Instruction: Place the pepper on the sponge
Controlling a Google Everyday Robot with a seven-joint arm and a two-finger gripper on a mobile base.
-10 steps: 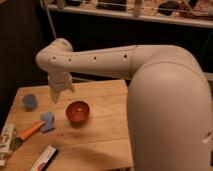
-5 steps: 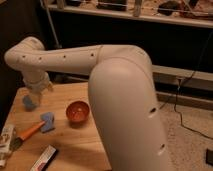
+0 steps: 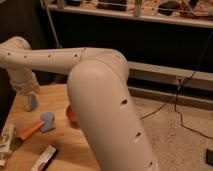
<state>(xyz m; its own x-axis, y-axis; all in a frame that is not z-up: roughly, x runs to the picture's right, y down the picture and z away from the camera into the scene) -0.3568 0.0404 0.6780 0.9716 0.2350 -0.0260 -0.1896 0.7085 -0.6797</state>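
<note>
The pepper (image 3: 30, 131), slim and orange, lies on the wooden table (image 3: 75, 150) near its left edge. One end of it touches the flat light-blue sponge (image 3: 48, 121) just to its right. My gripper (image 3: 28, 94) hangs at the end of the white arm over the table's back left corner. It is right above a round blue cup (image 3: 32, 103), and behind and above the pepper and sponge. It holds nothing that I can see.
An orange-red bowl (image 3: 71, 114) sits right of the sponge, half hidden by my bulky arm (image 3: 105, 100). A packet (image 3: 7, 144) lies at the left edge and a flat bar (image 3: 45, 159) near the front. Dark shelving (image 3: 150, 30) stands behind.
My arm has swung left across the table, from above the bowl to the back left corner over the blue cup. The pepper, sponge and bowl have not moved.
</note>
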